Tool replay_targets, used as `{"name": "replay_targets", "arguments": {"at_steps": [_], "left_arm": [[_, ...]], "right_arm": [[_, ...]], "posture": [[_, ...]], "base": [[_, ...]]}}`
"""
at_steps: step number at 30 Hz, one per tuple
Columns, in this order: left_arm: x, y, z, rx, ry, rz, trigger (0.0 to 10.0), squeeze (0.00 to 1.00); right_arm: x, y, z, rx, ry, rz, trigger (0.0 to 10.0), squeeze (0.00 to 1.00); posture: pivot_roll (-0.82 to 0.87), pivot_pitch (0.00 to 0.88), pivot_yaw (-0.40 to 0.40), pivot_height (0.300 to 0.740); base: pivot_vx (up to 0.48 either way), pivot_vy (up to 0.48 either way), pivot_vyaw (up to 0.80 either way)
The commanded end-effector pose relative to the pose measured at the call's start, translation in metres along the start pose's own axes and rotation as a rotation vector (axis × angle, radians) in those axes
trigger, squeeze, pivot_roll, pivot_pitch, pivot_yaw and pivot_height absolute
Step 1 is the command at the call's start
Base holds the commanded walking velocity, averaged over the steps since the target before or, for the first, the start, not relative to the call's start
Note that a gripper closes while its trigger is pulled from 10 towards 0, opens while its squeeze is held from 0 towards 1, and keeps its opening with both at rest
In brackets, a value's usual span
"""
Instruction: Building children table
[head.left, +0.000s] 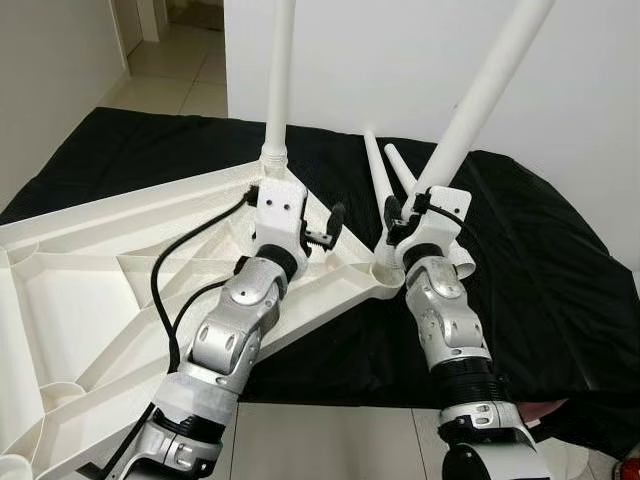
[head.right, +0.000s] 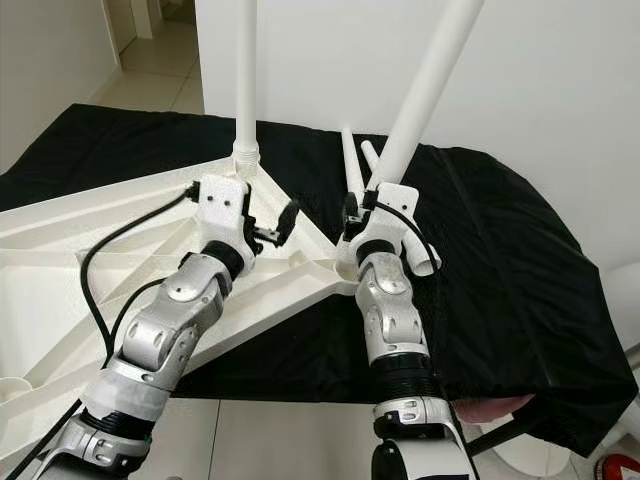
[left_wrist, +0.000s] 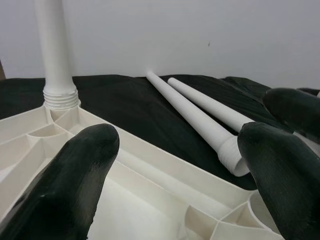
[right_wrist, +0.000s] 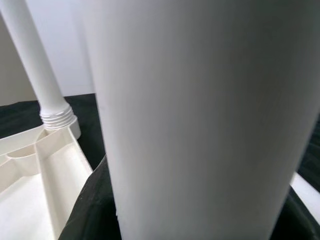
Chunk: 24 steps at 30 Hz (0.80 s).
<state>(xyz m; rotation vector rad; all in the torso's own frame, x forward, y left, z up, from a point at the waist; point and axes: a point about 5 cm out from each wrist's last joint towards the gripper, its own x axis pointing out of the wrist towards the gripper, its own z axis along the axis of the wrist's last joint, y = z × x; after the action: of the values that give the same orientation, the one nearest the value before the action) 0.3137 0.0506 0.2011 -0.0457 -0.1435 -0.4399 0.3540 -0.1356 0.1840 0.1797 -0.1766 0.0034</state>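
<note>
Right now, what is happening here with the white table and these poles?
A robot is putting legs on a white tabletop that lies upside down on a black cloth. One leg already stands upright in a corner socket. The right gripper holds a second leg, tilted, at the next corner. The left gripper is open above the tabletop. Two spare legs lie on the cloth.

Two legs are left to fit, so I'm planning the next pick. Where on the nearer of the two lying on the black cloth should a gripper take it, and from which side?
Probably mid-shaft on the nearer loose leg, from above, fingers straddling it crosswise. It lies flat on the cloth; the other leg lies alongside, nearly touching at the far tips and wider apart toward the threaded ends, so finger room improves there. The left gripper is open.
</note>
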Motion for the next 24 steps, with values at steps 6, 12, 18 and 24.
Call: {"name": "replay_targets", "arguments": {"at_steps": [6,12,18,24], "left_arm": [[-0.01,-0.021,-0.021,0.14,0.047,-0.307,10.0,0.0],[-0.016,-0.022,-0.032,0.185,0.065,-0.347,10.0,0.0],[-0.022,-0.029,-0.044,0.202,0.111,-0.391,10.0,0.0],[-0.022,-0.036,-0.055,0.216,0.18,-0.419,10.0,0.0]], "right_arm": [[-0.009,-0.009,-0.011,-0.018,-0.013,0.04,10.0,0.0],[-0.01,-0.01,-0.015,-0.034,-0.01,0.063,10.0,0.0],[-0.008,-0.011,-0.013,-0.041,-0.024,0.064,10.0,0.0],[-0.007,-0.012,-0.011,-0.044,-0.04,0.06,10.0,0.0]], "posture": [[0.02,0.0,-0.076,0.74],[0.02,0.0,-0.084,0.74],[0.02,0.0,-0.079,0.74],[0.02,0.0,-0.074,0.74]], "base": [[0.0,0.0,0.0],[0.0,0.0,0.0],[0.0,0.0,0.0],[0.0,0.0,0.0]]}}
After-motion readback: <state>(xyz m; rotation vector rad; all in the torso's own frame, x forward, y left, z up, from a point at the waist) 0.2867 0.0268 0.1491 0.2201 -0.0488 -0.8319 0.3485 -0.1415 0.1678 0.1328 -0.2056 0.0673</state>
